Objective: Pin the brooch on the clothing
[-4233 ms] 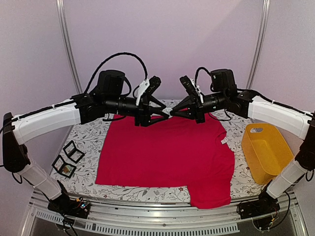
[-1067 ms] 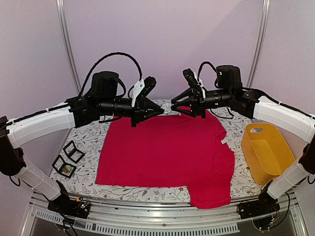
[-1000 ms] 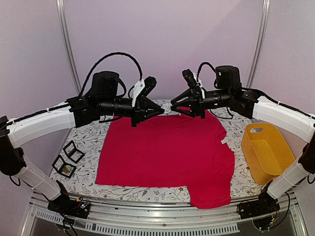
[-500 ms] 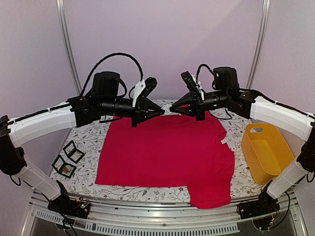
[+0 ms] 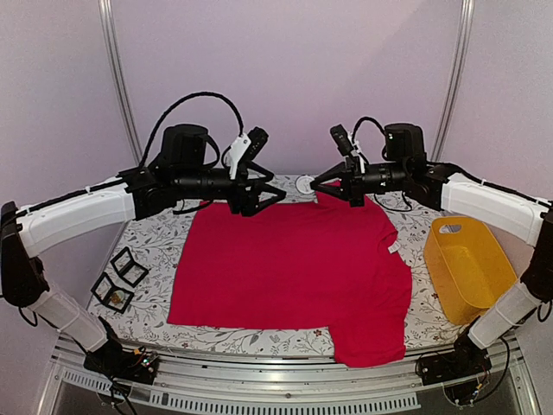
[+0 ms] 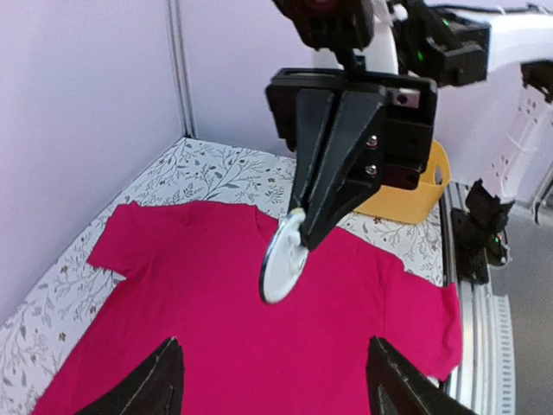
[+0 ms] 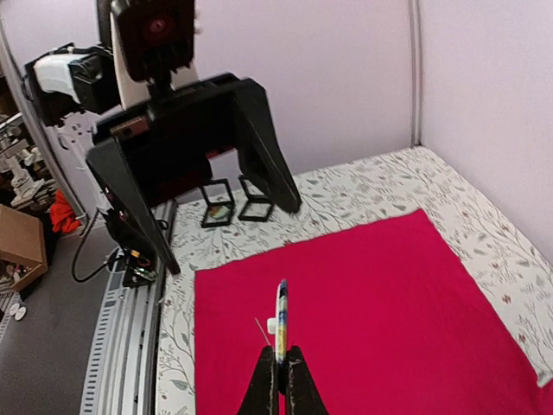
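One brooch (image 6: 282,264) pinched by right claw (image 6: 298,235); left claw (image 5: 278,188) wide; one red T-shirt (image 5: 294,259).

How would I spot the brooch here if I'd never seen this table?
Find the big bright red T-shirt spread on the floral tablecloth. Above its far side edge, the right gripper pinches a small silvery-white disc, the brooch. It alone is round, pale and shiny, and held up in the air.
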Action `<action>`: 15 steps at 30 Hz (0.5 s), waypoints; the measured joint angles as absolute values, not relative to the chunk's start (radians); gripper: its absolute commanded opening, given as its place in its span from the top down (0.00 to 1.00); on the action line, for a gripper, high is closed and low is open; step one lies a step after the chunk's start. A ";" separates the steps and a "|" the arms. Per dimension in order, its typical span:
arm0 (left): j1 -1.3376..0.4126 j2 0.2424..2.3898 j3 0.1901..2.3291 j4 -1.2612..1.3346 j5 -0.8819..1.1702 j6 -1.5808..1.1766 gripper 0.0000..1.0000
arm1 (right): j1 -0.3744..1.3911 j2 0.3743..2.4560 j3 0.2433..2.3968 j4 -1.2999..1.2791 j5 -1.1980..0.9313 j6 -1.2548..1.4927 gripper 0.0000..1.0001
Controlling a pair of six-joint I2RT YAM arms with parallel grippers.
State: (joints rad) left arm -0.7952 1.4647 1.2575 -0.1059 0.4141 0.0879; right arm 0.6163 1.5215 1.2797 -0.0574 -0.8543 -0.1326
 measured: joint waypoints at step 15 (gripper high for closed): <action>-0.392 1.947 1.126 -0.140 0.113 -0.395 0.48 | 0.321 1.722 0.859 0.059 -0.610 0.307 1.00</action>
